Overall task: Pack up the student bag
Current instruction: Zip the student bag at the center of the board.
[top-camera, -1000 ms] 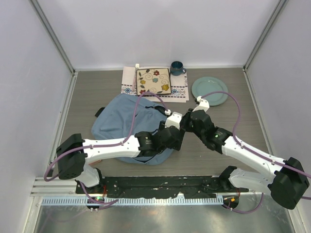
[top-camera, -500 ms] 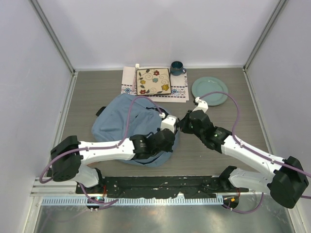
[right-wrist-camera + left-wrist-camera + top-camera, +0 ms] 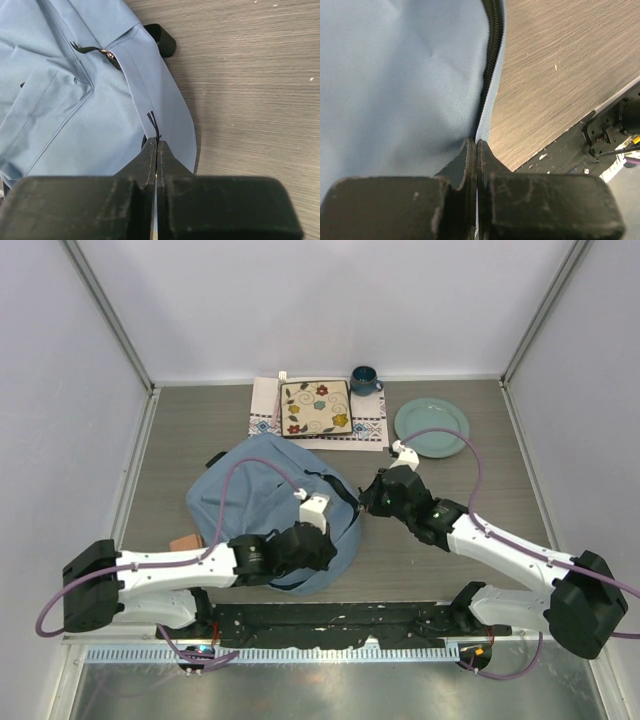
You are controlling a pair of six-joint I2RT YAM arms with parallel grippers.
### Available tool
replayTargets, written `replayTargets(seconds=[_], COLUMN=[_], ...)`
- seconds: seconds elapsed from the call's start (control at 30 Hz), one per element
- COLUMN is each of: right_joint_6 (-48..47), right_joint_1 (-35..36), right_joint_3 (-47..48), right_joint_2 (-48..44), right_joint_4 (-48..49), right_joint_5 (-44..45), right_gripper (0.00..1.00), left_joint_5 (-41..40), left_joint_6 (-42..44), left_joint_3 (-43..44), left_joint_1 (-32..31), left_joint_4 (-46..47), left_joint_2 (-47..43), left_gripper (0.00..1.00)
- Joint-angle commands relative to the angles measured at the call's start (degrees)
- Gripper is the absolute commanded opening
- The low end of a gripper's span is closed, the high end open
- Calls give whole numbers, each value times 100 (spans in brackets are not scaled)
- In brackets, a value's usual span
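The student bag (image 3: 262, 502) is a soft light-blue backpack lying flat in the middle of the table. My left gripper (image 3: 335, 538) sits at its near right edge. In the left wrist view the left gripper (image 3: 476, 145) is shut on the fabric edge of the student bag (image 3: 395, 75), just below the dark zipper (image 3: 493, 45). My right gripper (image 3: 366, 502) is at the bag's right side. In the right wrist view the right gripper (image 3: 156, 145) is shut on a thin black zipper pull cord (image 3: 153, 122) that sticks out past its tips.
Behind the bag lies a white patterned mat (image 3: 370, 430) with a square floral plate (image 3: 316, 407) on it. A dark blue mug (image 3: 364, 379) and a teal plate (image 3: 431, 427) stand at the back right. A small brown object (image 3: 186, 542) lies left of the bag. The black base rail (image 3: 610, 130) runs along the near edge.
My left gripper has gone from open to shut and has drawn back to the left along the bag's near edge. My right gripper has shifted a little left, still shut.
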Motion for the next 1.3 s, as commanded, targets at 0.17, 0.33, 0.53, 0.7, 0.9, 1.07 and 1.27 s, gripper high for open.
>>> replayTargets(seconds=[0.17, 0.33, 0.53, 0.7, 0.9, 1.07, 1.27], right_joint_6=[86, 86, 34, 69, 34, 34, -28], right_joint_1=[-80, -54, 52, 52, 52, 43, 52], right_joint_3=[339, 146, -39, -154, -136, -145, -48], right_joint_2=[185, 53, -202, -386, -465, -527, -483], right_joint_4=[1034, 1220, 1150, 1088, 1044, 1018, 992], right_joint_5=[53, -264, -308, -238, -168, -168, -141], right_gripper=[1, 1, 1, 1, 1, 1, 1], left_joint_5=[-213, -617, -1180, -1111, -961, -1189, -1040], left_joint_6=[-780, -606, -17, 555, 529, 538, 538], left_joint_3=[-891, -409, 523, 1216, 1578, 1877, 1948], left_joint_1=[-113, -113, -105, -96, -87, -87, -87], left_joint_4=[-1238, -1423, -854, -597, -623, -878, -1168], left_joint_2=[-996, -944, -610, 92, 902, 1305, 1421], left_gripper=[1, 57, 88, 94, 94, 85, 11])
